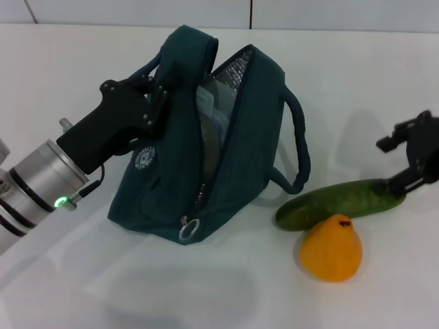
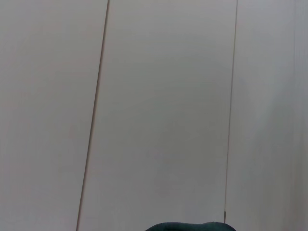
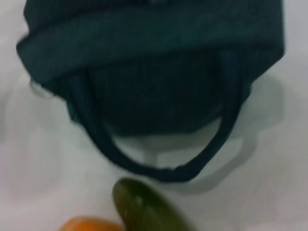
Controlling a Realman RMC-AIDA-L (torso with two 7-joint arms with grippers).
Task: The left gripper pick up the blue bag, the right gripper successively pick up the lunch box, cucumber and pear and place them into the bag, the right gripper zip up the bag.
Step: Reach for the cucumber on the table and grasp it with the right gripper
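The blue bag (image 1: 254, 137) stands on the white table with its mouth open and the foil lining showing. My left gripper (image 1: 152, 96) is shut on the bag's left side near the handle and holds it up. The lunch box (image 1: 209, 113) sits inside the bag, partly hidden. To the right of the bag lies the cucumber (image 1: 329, 203), with the pear (image 1: 331, 250) in front of it. My right gripper (image 1: 396, 164) is open at the cucumber's right end, one finger low by its tip. The right wrist view shows the bag (image 3: 154, 72), the cucumber (image 3: 144, 209) and the pear (image 3: 89, 224).
The bag's right cord handle (image 1: 298, 147) loops out toward the cucumber. The zip's ring pull (image 1: 189, 229) hangs at the bag's front bottom. In the left wrist view, only a sliver of the bag (image 2: 190, 226) shows against a pale wall.
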